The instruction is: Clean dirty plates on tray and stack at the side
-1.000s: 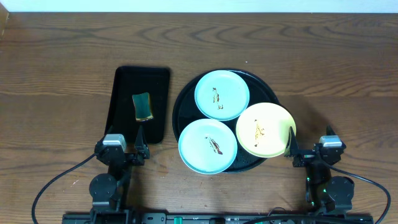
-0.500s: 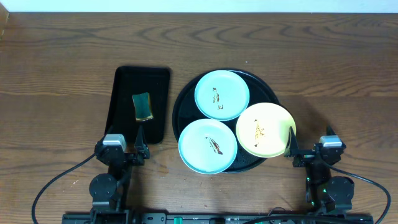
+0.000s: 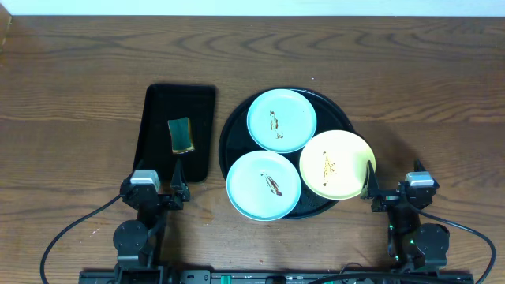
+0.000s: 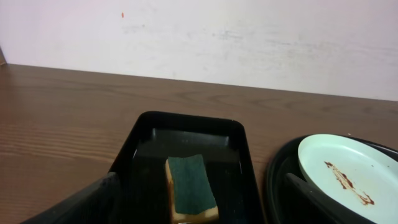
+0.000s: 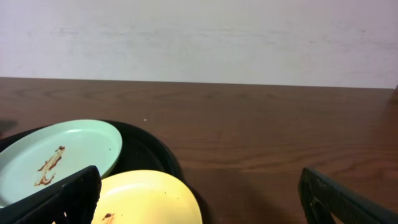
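Three plates lie on the round black tray (image 3: 338, 104): an aqua plate (image 3: 282, 120) at the back, an aqua plate (image 3: 263, 185) at the front left, and a yellow plate (image 3: 338, 164) at the right. Each has a brown smear at its centre. The two front plates overhang the tray's rim. My left gripper (image 3: 154, 186) is open and empty, raised over the near end of the rectangular tray. My right gripper (image 3: 393, 186) is open and empty, just right of the yellow plate. The right wrist view shows the yellow plate (image 5: 146, 196) and the back aqua plate (image 5: 62, 155).
A rectangular black tray (image 3: 197, 110) left of the round tray holds a green and yellow sponge (image 3: 181, 135). The left wrist view shows the sponge (image 4: 191, 183) between my open fingers (image 4: 200, 180), with an aqua plate (image 4: 351, 177) at the right. Bare wooden table lies all around.
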Tool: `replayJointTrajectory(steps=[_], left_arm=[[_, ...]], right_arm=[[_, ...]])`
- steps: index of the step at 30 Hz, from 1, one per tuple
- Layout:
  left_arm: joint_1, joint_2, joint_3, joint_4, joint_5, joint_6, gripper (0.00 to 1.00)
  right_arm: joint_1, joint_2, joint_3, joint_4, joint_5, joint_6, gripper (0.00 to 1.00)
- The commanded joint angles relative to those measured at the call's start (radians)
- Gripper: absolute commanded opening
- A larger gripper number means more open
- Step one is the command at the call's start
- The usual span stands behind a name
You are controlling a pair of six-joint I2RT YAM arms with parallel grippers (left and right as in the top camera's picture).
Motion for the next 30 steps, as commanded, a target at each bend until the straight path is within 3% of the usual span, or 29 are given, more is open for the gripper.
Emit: replayJointTrajectory(steps=[1,26,30], left_arm=[[0.005,-0.006,-0.011,-0.04,0.017,0.017,0.81],[0.005,-0.003,-0.011,-0.041,0.017,0.016,0.81],[0.005,0.02,-0.011,-0.041,0.018,0.005,0.81]], right_arm=[[-0.016,-0.002,-0.001,-0.004,-0.004,-0.018,0.99],[-0.016,-0.002,-0.001,-0.004,-0.008,-0.018,0.99],[-0.016,0.002,-0.001,-0.005,-0.008,0.034,0.99]])
